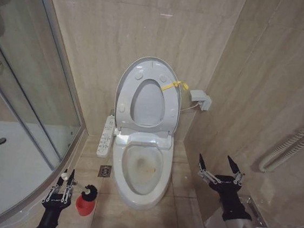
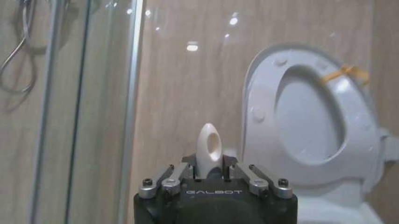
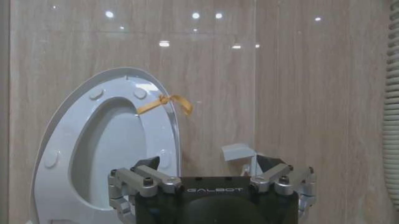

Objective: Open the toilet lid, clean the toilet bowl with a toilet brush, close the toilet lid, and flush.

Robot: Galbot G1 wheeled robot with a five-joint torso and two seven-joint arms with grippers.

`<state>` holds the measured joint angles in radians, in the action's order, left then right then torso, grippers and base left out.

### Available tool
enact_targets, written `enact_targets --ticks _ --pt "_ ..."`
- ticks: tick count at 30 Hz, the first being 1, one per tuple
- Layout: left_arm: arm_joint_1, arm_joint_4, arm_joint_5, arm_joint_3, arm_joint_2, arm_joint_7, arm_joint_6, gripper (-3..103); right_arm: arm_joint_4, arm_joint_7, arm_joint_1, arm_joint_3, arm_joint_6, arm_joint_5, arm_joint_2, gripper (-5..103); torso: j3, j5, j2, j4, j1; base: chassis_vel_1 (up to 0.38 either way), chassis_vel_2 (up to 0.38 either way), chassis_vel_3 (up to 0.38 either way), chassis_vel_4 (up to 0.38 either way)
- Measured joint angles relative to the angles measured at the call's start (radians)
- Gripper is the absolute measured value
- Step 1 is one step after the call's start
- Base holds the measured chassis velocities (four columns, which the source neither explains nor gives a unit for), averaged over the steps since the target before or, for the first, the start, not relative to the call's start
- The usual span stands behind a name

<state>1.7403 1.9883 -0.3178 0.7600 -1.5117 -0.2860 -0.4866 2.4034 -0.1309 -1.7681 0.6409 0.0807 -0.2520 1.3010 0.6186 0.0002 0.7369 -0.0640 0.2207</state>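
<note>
Closest in, the left gripper [image 2: 209, 170] pinches the white handle of the toilet brush [image 2: 208, 145], low by the red holder cup [image 1: 83, 205] on the floor, the dark head hanging just above the cup. To scrub well, I'd swing it across into the toilet bowl [image 1: 142, 170], working the brownish stain. The right gripper [image 1: 221, 170] hangs spread wide beside the bowl. The toilet lid [image 1: 148, 94] stands upright against beige tile; shower glass [image 1: 30, 79] curves alongside.
</note>
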Motion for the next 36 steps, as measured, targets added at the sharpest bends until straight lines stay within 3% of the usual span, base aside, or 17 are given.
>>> enact_targets --ticks 8,12,14,17,23,26,36 --pt "0.128 0.225 -0.029 -0.012 0.003 -0.066 0.031 26 0.000 0.000 0.000 0.000 0.000 0.000 0.000 100 0.000 0.0000 0.000 0.0003 0.000 0.000 0.000 0.000 0.000" --pt "0.120 0.279 -0.030 -0.012 0.013 -0.096 0.036 26 0.000 0.000 0.000 0.000 0.000 0.000 0.000 100 0.000 0.0000 0.000 0.0003 0.000 0.000 0.000 0.000 0.000" --pt "0.101 0.278 -0.031 -0.010 0.028 -0.099 0.047 26 0.000 0.000 0.000 0.000 0.000 0.000 0.000 100 0.000 0.0000 0.000 0.0001 0.000 0.000 0.000 0.000 0.000" --pt "0.028 0.222 -0.050 -0.003 0.114 -0.113 0.078 26 0.000 0.000 0.000 0.000 0.000 0.000 0.000 100 0.000 -0.0006 0.000 0.0000 0.000 0.000 0.000 0.000 0.000" --pt "-0.071 0.144 -0.109 -0.003 0.221 -0.129 0.121 26 0.000 0.000 0.000 0.000 0.000 0.000 0.000 100 0.000 -0.0006 0.000 0.0000 0.000 0.000 0.000 0.000 0.000" --pt "-0.149 0.122 -0.155 -0.019 0.284 -0.137 0.176 26 0.000 0.000 0.000 0.000 0.000 0.000 0.000 100 0.000 -0.0005 0.000 0.0000 0.000 0.000 0.000 0.000 0.000" --pt "-0.240 0.118 -0.275 -0.066 0.380 -0.166 0.232 26 0.000 0.000 0.000 0.000 0.000 0.000 0.000 100 0.000 -0.0004 0.000 0.0002 0.000 0.000 0.000 0.000 0.000"
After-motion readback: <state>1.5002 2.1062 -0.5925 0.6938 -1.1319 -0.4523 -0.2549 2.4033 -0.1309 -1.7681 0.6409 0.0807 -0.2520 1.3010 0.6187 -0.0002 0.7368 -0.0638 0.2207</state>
